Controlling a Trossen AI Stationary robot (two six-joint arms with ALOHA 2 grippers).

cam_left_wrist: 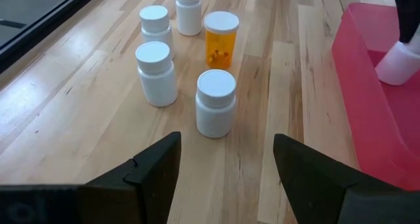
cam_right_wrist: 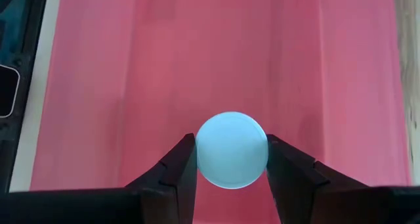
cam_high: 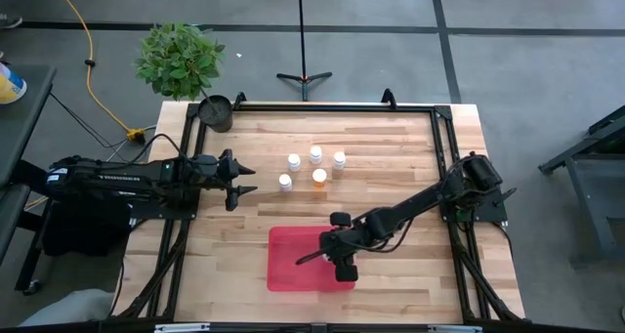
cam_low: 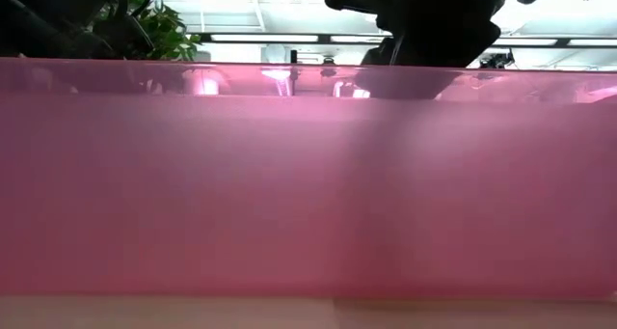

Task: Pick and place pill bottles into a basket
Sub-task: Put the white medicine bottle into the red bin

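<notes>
A light wood tabletop point(cam_high: 391, 177) stands on a grey floor point(cam_high: 547, 69) crossed by dark lines. A leafy plant point(cam_high: 179, 58) sits by its far left corner, beside a dark pot point(cam_high: 215, 111). A yellow cable point(cam_high: 90, 55) trails across the floor; a black stand point(cam_high: 303, 76) rises behind.

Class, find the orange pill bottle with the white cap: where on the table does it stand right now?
In the high view, the orange pill bottle stands among four white pill bottles at the table's middle, beyond the red tray, between the arms.
</notes>
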